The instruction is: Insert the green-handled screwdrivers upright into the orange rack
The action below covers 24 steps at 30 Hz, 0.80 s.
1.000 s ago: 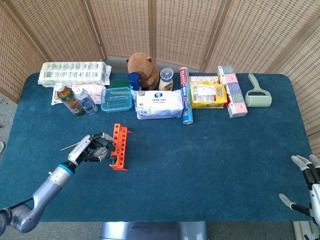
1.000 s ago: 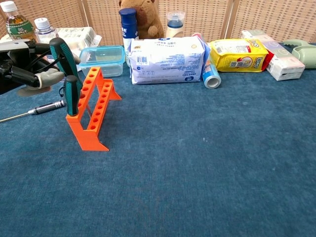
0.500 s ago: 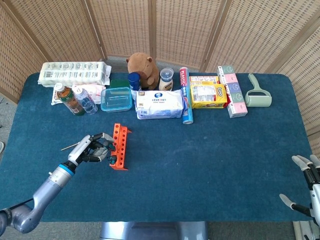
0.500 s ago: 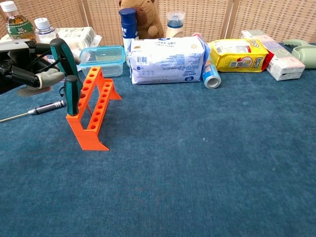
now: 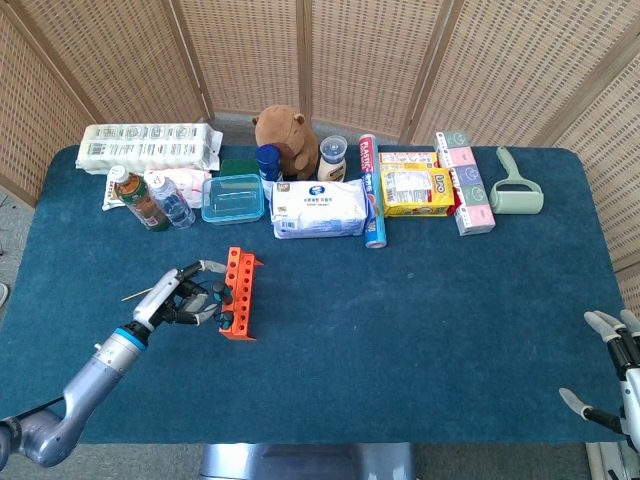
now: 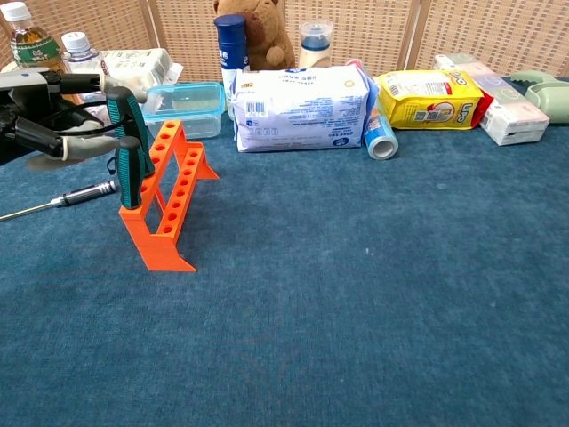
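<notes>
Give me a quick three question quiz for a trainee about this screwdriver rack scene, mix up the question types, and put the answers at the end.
1. True or false: the orange rack already has one green-handled screwdriver standing in its nearest slot.
2. Multiple choice: the left hand is A) resting flat on the cloth, B) beside a second green-handled screwdriver at the rack, C) holding the clear plastic box.
3. Short answer: what lies on the cloth left of the rack?

Key
1. True.
2. B.
3. A black-handled screwdriver, lying flat, apart from the rack.
</notes>
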Tool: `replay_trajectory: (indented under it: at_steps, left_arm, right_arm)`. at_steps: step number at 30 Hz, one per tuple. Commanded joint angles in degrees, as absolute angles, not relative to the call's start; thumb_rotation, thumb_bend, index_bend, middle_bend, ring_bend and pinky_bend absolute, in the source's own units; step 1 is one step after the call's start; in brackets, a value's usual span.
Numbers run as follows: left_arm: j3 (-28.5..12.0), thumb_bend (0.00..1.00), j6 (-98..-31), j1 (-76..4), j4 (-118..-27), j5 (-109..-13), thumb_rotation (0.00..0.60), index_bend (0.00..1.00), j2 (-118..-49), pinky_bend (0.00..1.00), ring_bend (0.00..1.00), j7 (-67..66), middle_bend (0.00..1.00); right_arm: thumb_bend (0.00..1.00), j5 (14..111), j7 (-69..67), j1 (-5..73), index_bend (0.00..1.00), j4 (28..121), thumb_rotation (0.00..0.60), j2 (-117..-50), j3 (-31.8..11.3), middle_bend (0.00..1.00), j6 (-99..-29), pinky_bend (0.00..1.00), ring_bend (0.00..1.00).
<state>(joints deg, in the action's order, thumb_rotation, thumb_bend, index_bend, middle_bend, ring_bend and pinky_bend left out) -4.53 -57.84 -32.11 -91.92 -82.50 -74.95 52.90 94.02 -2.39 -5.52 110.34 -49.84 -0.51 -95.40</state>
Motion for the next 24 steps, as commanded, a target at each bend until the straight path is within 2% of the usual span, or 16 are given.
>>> replay_trajectory:
  at_steps: [1,8,11,13,14,16,18,19,20,24]
  left_arm:
    - [-4.6,0.36,-58.6,-31.8,-92.5,-83.1,0.600,0.25,-74.5,0.91,0.87,53.3,0.89]
    - [-4.4,0.35,-64.4,-29.1,-96.0,-86.3,0.600,0.25,-70.6,0.91,0.87,53.0,0.86]
    - [-4.1,0.32,-67.4,-27.7,-97.2,-87.8,0.600,0.24,-68.7,0.90,0.81,52.5,0.77]
    - [-2.2,0.28,-73.9,-24.0,-98.3,-92.0,0.600,0.19,-63.6,0.81,0.64,45.4,0.60]
    - [-1.4,0.26,-75.0,-23.1,-99.0,-92.9,0.600,0.17,-62.1,0.77,0.57,43.1,0.52]
    - [0.4,0.22,-76.0,-21.1,-99.9,-93.6,0.600,0.07,-58.5,0.61,0.30,36.3,0.25]
    - [1.6,0.19,-76.1,-19.4,-101.3,-92.5,0.600,0.01,-56.0,0.51,0.11,29.5,0.07]
    - [2.1,0.18,-76.3,-18.3,-102.0,-91.3,0.600,0.00,-54.9,0.45,0.04,24.8,0.02]
    - [2.5,0.17,-76.7,-17.2,-102.6,-90.2,0.600,0.00,-54.2,0.41,0.02,21.2,0.00]
    - [4.3,0.16,-80.1,-12.0,-104.9,-85.4,0.600,0.00,-53.6,0.23,0.00,5.1,0.00]
  right_arm:
    - [0.00,94.0,-2.4,-5.5,0.13,110.3,0.600,-49.8,-0.5,0.17,-95.4,0.00,0.03]
    - [0.00,94.4,-2.2,-5.6,0.13,110.4,0.600,-49.9,-0.4,0.17,-95.6,0.00,0.03]
    - [0.00,94.4,-2.0,-5.7,0.13,110.4,0.600,-49.9,-0.3,0.17,-95.5,0.00,0.03]
    - [0.00,94.2,-1.5,-5.6,0.13,110.5,0.600,-50.0,-0.3,0.17,-95.3,0.00,0.03]
    - [0.00,94.1,-1.3,-5.6,0.13,110.5,0.600,-50.1,-0.4,0.17,-95.2,0.00,0.03]
    - [0.00,94.0,-0.9,-5.5,0.13,110.6,0.600,-50.2,-0.4,0.17,-94.9,0.00,0.03]
    - [0.00,93.9,-0.4,-5.4,0.13,110.6,0.600,-50.4,-0.4,0.17,-94.7,0.00,0.03]
    - [0.00,93.7,-0.1,-5.3,0.13,110.7,0.600,-50.5,-0.4,0.17,-94.6,0.00,0.03]
    - [0.00,93.6,0.0,-5.2,0.13,110.7,0.600,-50.6,-0.4,0.17,-94.4,0.00,0.03]
    - [0.00,92.8,1.9,-5.1,0.13,110.7,0.600,-51.3,-0.9,0.16,-94.3,0.00,0.03]
